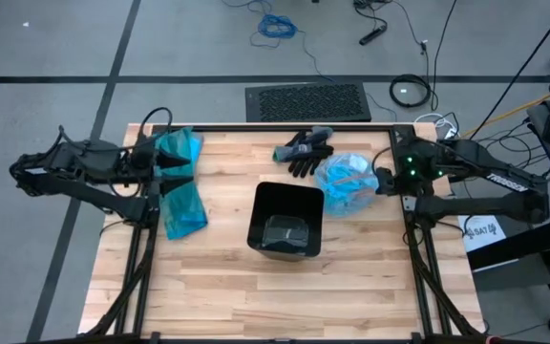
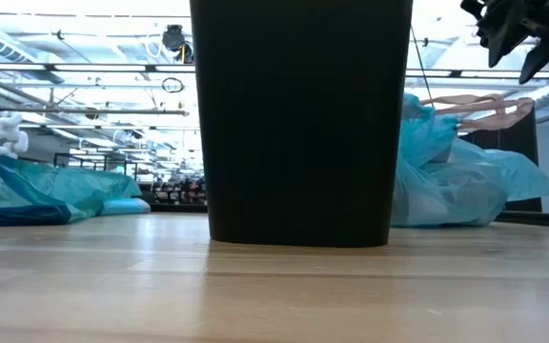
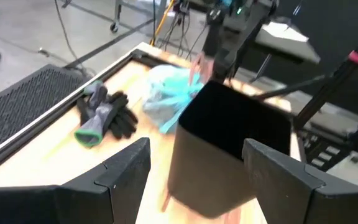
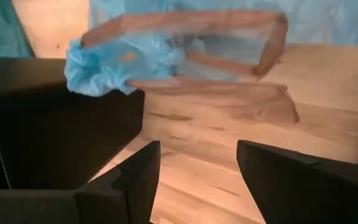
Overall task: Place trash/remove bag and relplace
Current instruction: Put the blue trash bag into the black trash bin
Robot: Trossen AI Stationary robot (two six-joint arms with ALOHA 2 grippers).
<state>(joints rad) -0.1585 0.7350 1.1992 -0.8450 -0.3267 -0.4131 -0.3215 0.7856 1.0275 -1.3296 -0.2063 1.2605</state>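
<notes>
Beside the black bin [image 1: 285, 221], the right gripper [image 1: 382, 181] hangs open and empty near the full blue bag [image 1: 347, 182], so I'd grab its drawstring loops squarely.

Around me, as I stood: grey floor [image 1: 65, 38] marked with dark lines; one black perforated mat [image 1: 307, 101] lying just beyond the far edge of the wooden table [image 1: 218, 287]; a blue coiled cable [image 1: 277, 26] and black cables [image 1: 409, 91] loose on the floor farther off. Level across the table, I faced a large hall with bright ceiling light strips [image 2: 74, 67] and overhead rails [image 2: 84, 112].
</notes>
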